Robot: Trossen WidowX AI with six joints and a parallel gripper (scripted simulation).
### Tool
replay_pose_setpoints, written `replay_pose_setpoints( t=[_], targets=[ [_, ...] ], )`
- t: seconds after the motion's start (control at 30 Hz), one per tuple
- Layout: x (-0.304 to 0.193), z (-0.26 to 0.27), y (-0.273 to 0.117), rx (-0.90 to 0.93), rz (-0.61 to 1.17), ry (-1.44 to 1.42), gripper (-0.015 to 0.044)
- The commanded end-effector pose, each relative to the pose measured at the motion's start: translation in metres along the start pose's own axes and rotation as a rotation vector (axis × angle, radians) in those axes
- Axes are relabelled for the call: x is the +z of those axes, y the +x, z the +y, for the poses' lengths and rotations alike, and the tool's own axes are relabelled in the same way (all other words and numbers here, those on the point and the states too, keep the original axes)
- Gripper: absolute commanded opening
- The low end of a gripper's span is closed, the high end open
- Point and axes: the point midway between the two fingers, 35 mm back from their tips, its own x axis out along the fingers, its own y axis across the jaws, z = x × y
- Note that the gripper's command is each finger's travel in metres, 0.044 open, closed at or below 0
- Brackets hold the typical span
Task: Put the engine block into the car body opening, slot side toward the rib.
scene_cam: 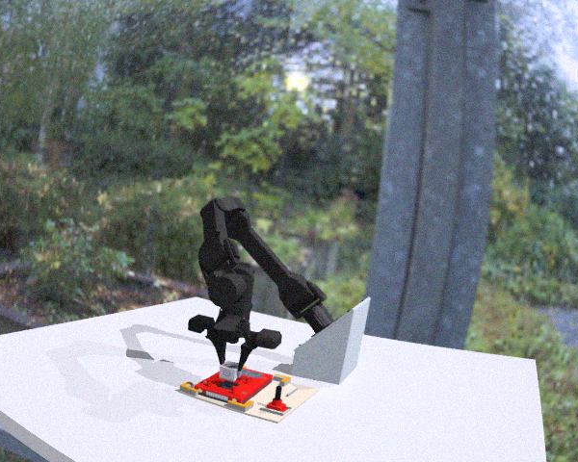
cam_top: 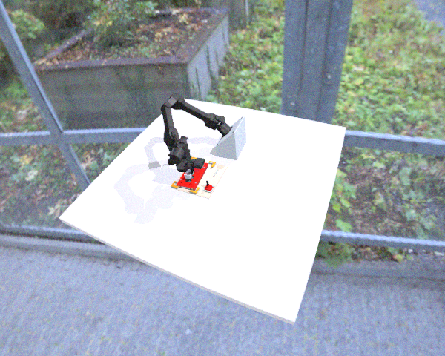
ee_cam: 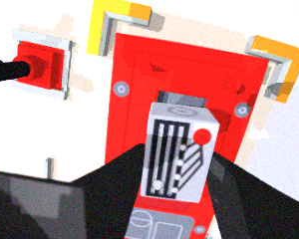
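Observation:
The engine block (cam_top: 188,176) (scene_cam: 228,372) (ee_cam: 164,154) is a small light grey box with black stripes and a red dot on top. My gripper (scene_cam: 231,367) (ee_cam: 175,154) is shut on it, one black finger on each side, and holds it above the car body. The car body (cam_top: 200,175) (scene_cam: 253,384) (ee_cam: 127,65) is a flat red plate. Its dark opening (scene_cam: 225,384) (ee_cam: 189,99) shows partly past the block's far edge in the wrist view; the block hides the rest. The slot and the rib cannot be made out.
Yellow-orange corner brackets (scene_cam: 240,405) (ee_cam: 97,25) hold the car body on a beige board (scene_cam: 302,396). A red piece with an upright black stick (cam_top: 208,187) (scene_cam: 276,404) (ee_cam: 40,67) stands beside it. A grey wedge (cam_top: 236,143) (scene_cam: 328,352) stands by the arm's base.

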Motion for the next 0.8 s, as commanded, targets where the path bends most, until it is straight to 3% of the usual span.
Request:
replay_pose_setpoints(
  t=[0.0,0.77],
  targets=[
    [0.0002,-0.0015,-0.0001,-0.003,-0.002,0.016,0.0158],
    [0.0005,-0.0027,-0.0001,-0.003,-0.003,0.17,0.0158]
  ],
)
